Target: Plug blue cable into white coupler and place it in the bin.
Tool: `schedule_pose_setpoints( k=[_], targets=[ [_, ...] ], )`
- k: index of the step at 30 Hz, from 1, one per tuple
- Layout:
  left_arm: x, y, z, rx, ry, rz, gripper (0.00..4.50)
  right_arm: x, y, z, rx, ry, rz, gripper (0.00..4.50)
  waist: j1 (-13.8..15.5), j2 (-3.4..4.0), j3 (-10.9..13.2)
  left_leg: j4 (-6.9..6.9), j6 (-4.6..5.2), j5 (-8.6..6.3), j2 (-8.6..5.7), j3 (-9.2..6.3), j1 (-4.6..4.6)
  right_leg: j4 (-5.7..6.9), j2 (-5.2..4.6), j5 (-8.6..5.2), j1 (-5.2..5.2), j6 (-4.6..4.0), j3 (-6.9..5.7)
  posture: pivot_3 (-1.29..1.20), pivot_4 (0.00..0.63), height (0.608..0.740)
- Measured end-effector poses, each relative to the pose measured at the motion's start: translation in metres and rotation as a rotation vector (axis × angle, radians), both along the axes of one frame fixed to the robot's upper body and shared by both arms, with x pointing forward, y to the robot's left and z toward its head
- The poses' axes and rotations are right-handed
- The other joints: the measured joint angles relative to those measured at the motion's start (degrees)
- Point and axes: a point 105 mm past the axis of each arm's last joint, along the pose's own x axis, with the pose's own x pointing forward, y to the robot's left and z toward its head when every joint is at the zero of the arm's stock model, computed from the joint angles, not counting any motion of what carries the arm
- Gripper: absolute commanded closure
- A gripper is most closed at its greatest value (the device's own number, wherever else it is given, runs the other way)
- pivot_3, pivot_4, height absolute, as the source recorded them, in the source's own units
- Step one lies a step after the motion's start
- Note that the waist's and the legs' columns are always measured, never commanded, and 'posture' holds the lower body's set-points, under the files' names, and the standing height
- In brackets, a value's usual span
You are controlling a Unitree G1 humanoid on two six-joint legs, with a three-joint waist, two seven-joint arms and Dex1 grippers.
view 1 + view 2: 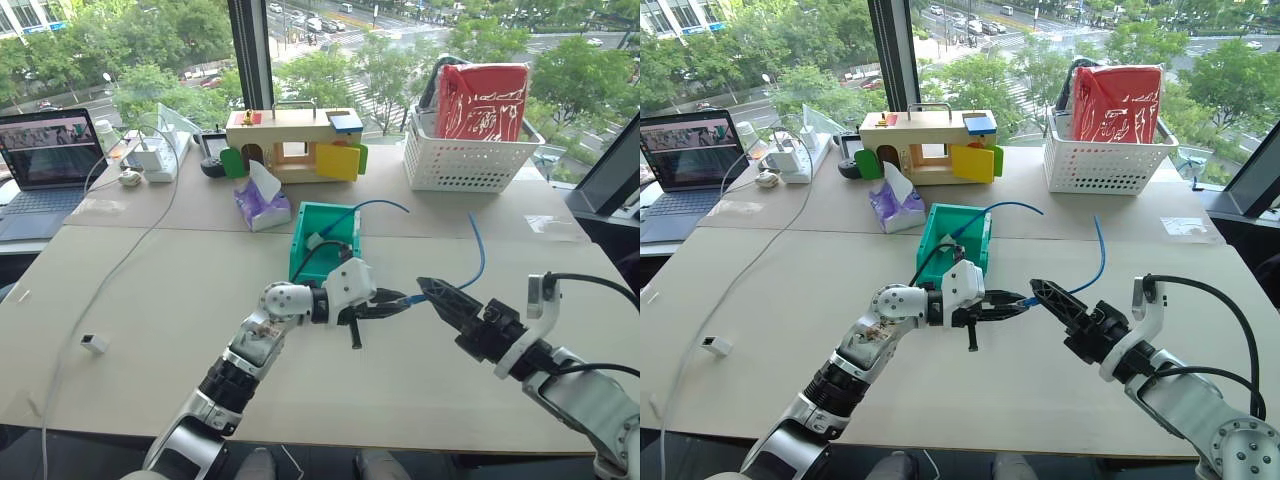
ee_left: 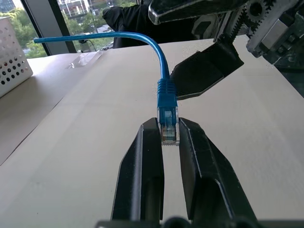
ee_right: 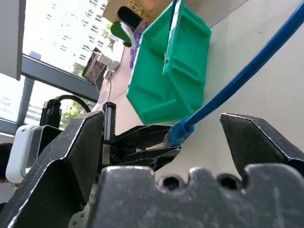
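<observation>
Left wrist view gives us the plainest look at the left gripper (image 2: 169, 135): its two black fingers are pressed together on the small clear plug of the thin light-blue network cable (image 2: 167, 97), pinching it by the sides. Just past the plug's blue boot we see one dark finger of the right gripper (image 1: 432, 291), close to the cable but, as far as we can tell, not touching it.

Right wrist view shows those right fingers spread wide, with the cable running up between them and no pad on it. Behind, in the upper middle of that frame, stands the small teal-green straight-walled plastic bin (image 3: 183, 71).

From the left eye view, both grippers meet near the centre of the frame above the pale tabletop (image 1: 150, 330), the bin just above the left hand. The cable climbs from the plug in a loop at centre right; a further blue length arcs over the bin's rim. A tiny white boxy plastic piece (image 1: 94, 344) lies at lower left, well apart from both arms; we cannot tell whether it is the coupler.

Further back sit a purple tissue pack (image 1: 258, 205), a wooden toy house (image 1: 295, 145), a white lattice basket (image 1: 468, 160) holding a red bag, and a laptop (image 1: 45, 160) at upper left.
</observation>
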Motion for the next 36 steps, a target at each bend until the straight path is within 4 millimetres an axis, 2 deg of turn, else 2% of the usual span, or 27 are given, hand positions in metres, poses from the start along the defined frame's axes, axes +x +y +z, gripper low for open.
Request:
schedule_pose_setpoints(
  k=[15, 18, 22, 23, 25, 29, 36],
  targets=[
    [-0.002, 0.003, -0.003, 0.016, 0.025, 0.014, 4.44, 0.005, 0.009, -0.007, 0.001, -0.010, 0.019, 0.00, 0.04, 0.00, 0.00, -0.01, 0.00, 0.00, 0.01, 0.00, 0.01, 0.00, 0.01, -0.01, -0.01, 0.01, 0.00, 0.00, 0.150, 0.740],
    [-0.002, 0.003, -0.003, 0.013, 0.025, 0.019, 4.44, 0.005, 0.011, -0.008, 0.007, -0.008, 0.024, 0.72, 0.11, 0.00, 0.00, -0.01, 0.00, 0.00, 0.01, 0.00, 0.00, -0.01, 0.00, -0.01, -0.01, 0.01, 0.00, 0.00, 0.150, 0.740],
    [-0.003, 0.004, -0.005, 0.018, 0.042, 0.027, 4.44, 0.006, 0.010, -0.007, 0.013, -0.012, 0.016, 2.14, 0.11, 0.00, 0.00, -0.01, 0.00, 0.00, 0.01, 0.00, 0.00, -0.01, 0.01, -0.01, -0.01, 0.01, 0.00, 0.00, 0.150, 0.740],
    [-0.003, 0.003, -0.006, 0.019, 0.043, 0.027, 4.44, 0.006, 0.010, -0.007, 0.013, -0.012, 0.014, 2.35, 0.11, 0.00, 0.00, -0.01, 0.00, 0.00, 0.01, 0.00, 0.00, -0.01, 0.01, -0.01, -0.01, 0.01, 0.00, 0.00, 0.150, 0.740],
    [-0.003, 0.003, -0.004, 0.014, 0.038, 0.026, 4.44, 0.006, 0.009, -0.007, 0.014, -0.010, 0.009, 3.15, 0.12, 0.00, 0.00, -0.01, 0.00, 0.00, 0.01, 0.00, 0.00, -0.01, 0.00, -0.01, -0.01, 0.01, 0.00, 0.00, 0.150, 0.740],
    [-0.004, 0.005, 0.000, -0.011, 0.049, 0.020, 4.44, 0.008, 0.007, -0.008, 0.025, -0.005, -0.007, 4.46, 0.09, 0.00, 0.00, -0.01, 0.00, 0.00, 0.01, 0.00, 0.01, -0.01, 0.01, -0.01, -0.01, 0.01, 0.00, 0.00, 0.150, 0.740],
    [-0.004, 0.006, 0.000, -0.019, 0.078, 0.016, 4.44, 0.007, 0.009, -0.009, 0.031, 0.003, 0.002, 4.49, 0.13, 0.00, 0.00, 0.00, 0.00, 0.00, 0.00, 0.00, 0.00, -0.01, 0.00, -0.01, -0.01, 0.00, 0.00, 0.00, 0.150, 0.740]
  ],
)
